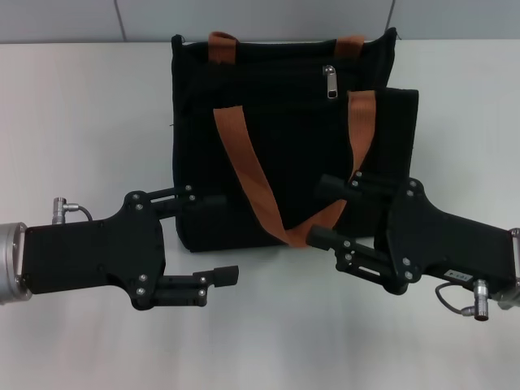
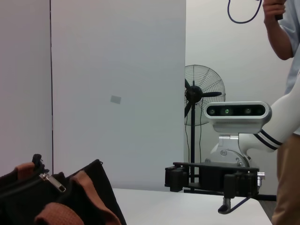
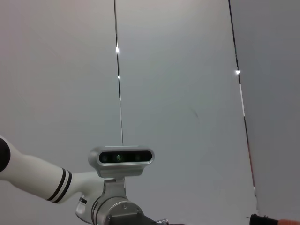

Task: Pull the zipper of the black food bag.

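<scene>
Lower frame: left gripper (image 1: pixel 213 238) and right gripper (image 1: pixel 325 211), fingers spread and holding nothing, flank the black food bag (image 1: pixel 284 146) on the white worktop (image 1: pixel 81 122). Soft fabric would likely buckle; pinch the small stiff zipper (image 1: pixel 330 82), upper centre.

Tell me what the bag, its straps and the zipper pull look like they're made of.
Bag: matte black woven fabric, probably canvas or nylon; it creases softly. Straps: orange-brown flat webbing, bending in loose loops. Zipper pull: apparently silver metal, since it glints. Both open grippers, left and right, sit near the bag's lower edge.
</scene>
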Controlling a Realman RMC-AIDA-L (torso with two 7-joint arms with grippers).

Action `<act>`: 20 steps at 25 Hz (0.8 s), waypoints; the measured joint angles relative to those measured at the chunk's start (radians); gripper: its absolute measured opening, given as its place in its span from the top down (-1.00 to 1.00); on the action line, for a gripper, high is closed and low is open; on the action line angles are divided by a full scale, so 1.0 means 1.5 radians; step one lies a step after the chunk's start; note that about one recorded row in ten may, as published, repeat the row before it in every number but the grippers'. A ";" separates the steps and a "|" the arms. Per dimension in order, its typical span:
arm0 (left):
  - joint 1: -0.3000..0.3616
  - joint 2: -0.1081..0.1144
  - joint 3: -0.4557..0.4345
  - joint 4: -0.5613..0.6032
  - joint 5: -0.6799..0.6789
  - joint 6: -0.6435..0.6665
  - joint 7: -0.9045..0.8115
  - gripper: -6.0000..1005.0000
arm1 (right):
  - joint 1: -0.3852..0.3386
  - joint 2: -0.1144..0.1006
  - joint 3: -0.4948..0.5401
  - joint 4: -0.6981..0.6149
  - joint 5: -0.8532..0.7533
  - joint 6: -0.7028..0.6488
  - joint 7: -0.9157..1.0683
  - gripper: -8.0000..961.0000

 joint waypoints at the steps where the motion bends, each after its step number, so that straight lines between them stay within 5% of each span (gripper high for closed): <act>1: 0.001 0.000 0.000 0.000 0.000 0.000 0.000 -0.59 | 0.000 0.000 0.000 0.000 0.000 0.000 0.000 -0.14; 20: 0.008 -0.003 0.000 -0.003 0.001 -0.004 0.016 -0.59 | 0.000 0.001 0.002 0.007 0.002 0.002 -0.001 -0.14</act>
